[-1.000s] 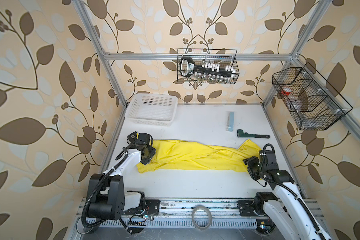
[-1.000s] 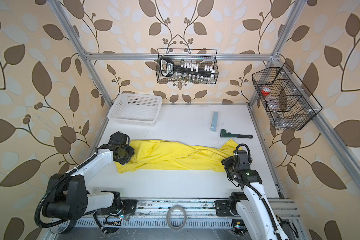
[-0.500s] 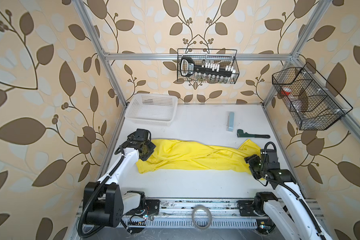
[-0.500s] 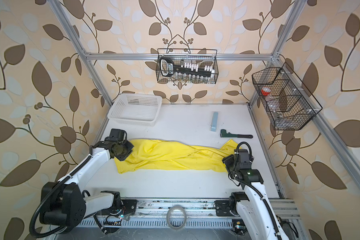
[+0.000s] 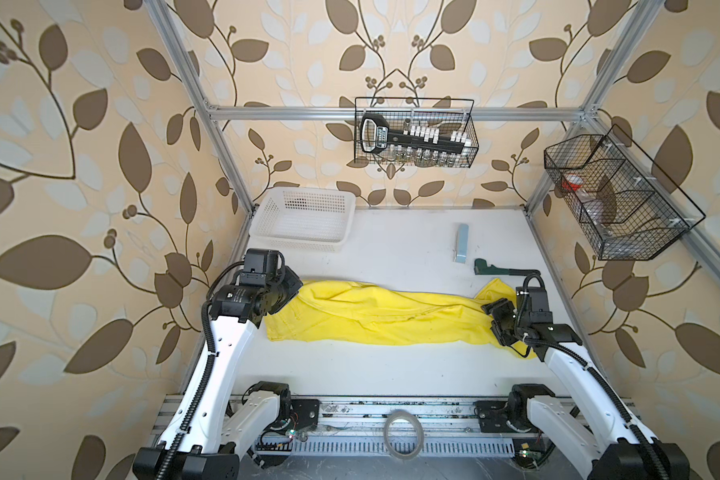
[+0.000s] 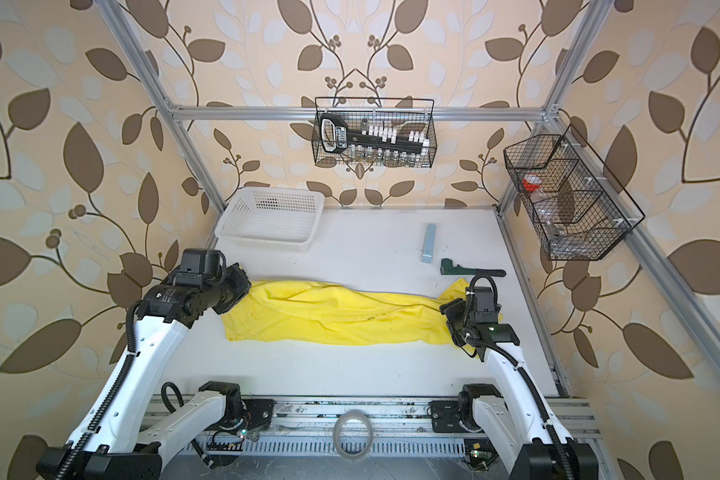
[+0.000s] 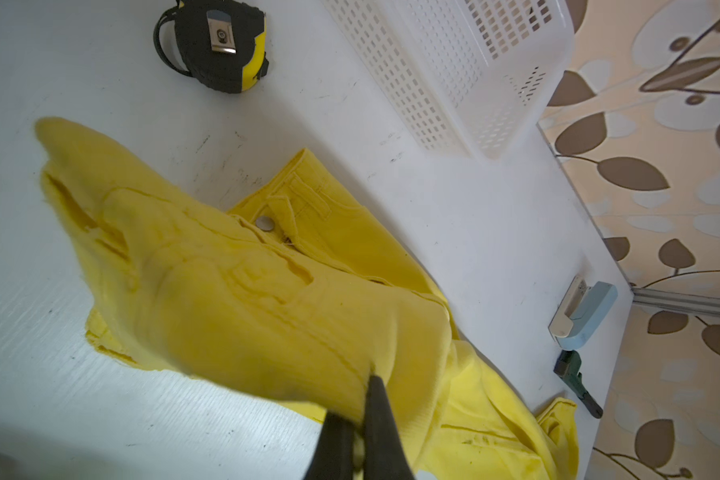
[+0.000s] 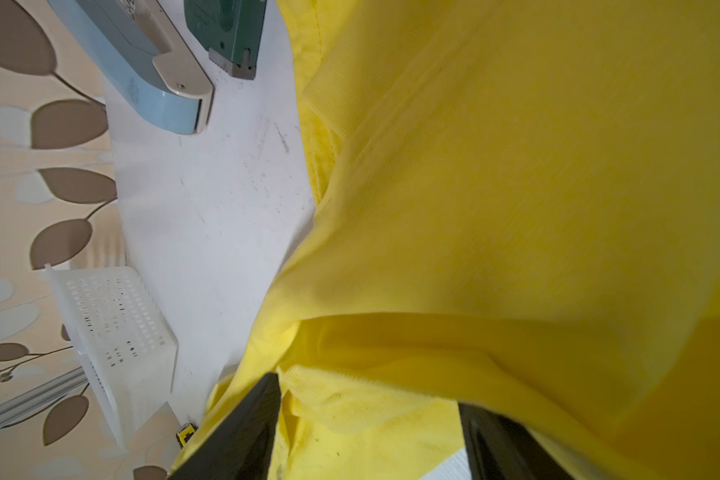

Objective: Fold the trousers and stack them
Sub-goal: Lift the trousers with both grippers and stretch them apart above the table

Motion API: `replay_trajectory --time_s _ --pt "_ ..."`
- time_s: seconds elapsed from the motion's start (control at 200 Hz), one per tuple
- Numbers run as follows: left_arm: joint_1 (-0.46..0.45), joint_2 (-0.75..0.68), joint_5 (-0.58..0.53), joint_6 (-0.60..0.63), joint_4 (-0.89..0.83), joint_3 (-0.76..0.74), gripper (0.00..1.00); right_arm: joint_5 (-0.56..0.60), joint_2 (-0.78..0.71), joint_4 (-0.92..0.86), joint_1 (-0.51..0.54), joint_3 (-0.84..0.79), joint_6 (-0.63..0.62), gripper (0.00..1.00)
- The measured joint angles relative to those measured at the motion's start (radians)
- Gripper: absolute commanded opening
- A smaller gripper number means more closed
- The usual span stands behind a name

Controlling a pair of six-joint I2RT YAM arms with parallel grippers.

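The bright yellow, soft cotton trousers (image 5: 375, 316) lie at full length and rumpled across the middle of both top views. The left gripper (image 7: 360, 395) pinches the waist end at centre left. The right gripper (image 8: 368, 390) straddles the leg end at centre right, its jaws apart. Judging from this, the crosswise folds and the stacking are not yet done.

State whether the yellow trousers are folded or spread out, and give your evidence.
Spread out: the trousers lie rumpled at full length across the table, with the waistband end pinched by the left gripper.
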Motion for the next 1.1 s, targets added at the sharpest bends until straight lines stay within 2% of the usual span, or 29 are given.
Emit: replay_trajectory --time_s 0.175,0.315,0.45,0.605,0.745,0.835,0.96,1.1 --pt "0.0 -0.056 0.001 0.033 -0.026 0.0 0.0 -0.041 0.093 0.07 -0.046 -0.011 0.009 0.66" --pt "0.0 -0.093 -0.008 0.053 -0.042 0.0 0.0 -0.056 0.145 0.091 -0.065 -0.029 0.018 0.57" --pt "0.0 -0.123 -0.042 0.073 -0.068 0.0 0.0 -0.068 0.15 0.107 -0.085 -0.055 0.026 0.42" --pt "0.0 -0.122 -0.066 0.092 -0.079 0.0 0.0 -0.071 0.136 0.097 -0.093 -0.064 0.014 0.19" --pt "0.0 -0.096 -0.094 0.111 -0.079 0.002 0.0 -0.062 0.06 0.047 -0.105 -0.053 -0.001 0.11" --pt "0.0 -0.068 -0.107 0.128 -0.078 0.021 0.0 -0.057 0.017 0.007 -0.128 -0.028 -0.022 0.01" --pt "0.0 -0.017 -0.109 0.15 -0.056 0.067 0.0 -0.04 0.0 -0.03 -0.144 0.057 -0.056 0.0" --pt "0.0 0.087 -0.108 0.19 -0.031 0.157 0.0 -0.008 0.064 -0.035 -0.146 0.238 -0.124 0.0"
